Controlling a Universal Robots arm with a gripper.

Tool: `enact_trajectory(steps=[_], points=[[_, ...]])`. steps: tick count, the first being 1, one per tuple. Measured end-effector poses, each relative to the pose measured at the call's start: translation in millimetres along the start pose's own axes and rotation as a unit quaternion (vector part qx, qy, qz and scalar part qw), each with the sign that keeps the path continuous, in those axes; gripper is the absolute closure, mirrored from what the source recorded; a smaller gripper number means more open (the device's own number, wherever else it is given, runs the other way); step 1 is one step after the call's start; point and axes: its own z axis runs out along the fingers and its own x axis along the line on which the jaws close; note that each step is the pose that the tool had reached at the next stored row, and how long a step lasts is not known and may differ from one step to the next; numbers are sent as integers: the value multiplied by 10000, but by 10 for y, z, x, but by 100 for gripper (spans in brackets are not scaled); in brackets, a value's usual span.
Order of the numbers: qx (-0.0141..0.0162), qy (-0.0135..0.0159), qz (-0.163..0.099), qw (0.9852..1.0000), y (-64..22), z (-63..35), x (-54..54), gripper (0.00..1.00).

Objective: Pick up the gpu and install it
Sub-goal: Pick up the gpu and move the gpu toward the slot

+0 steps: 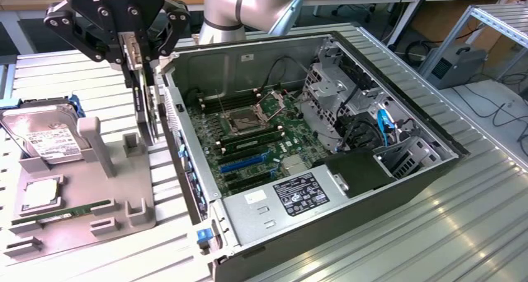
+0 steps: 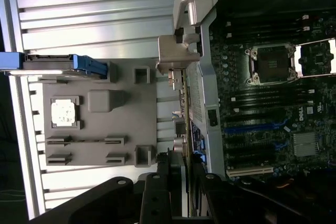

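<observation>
The gpu (image 1: pixel 147 112), a thin black card seen edge-on, hangs upright under my gripper (image 1: pixel 135 60), which is shut on its upper edge. It is lifted off the grey holder tray (image 1: pixel 123 201) and sits just outside the open computer case's near wall (image 1: pixel 177 127). In the wrist view the gpu (image 2: pixel 185 103) runs away from my gripper (image 2: pixel 177 169), with its silvery bracket (image 2: pixel 177 56) at the far end, beside the case wall. The motherboard's blue slots (image 1: pixel 243 161) lie inside the case.
The tray carries a silver hard drive (image 1: pixel 48 143), a green memory stick (image 1: pixel 62 213) and a small square chip (image 1: pixel 39 194). Inside the case are the processor socket (image 1: pixel 247 116), drive cages (image 1: pixel 338 96) and cables. Ribbed metal table (image 1: pixel 462 220) all round.
</observation>
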Motion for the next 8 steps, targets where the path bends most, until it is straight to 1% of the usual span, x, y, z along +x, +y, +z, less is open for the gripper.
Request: enact_trajectory(steps=[8], points=[[9, -1, 0, 10000, 4, 1, -35, 73]])
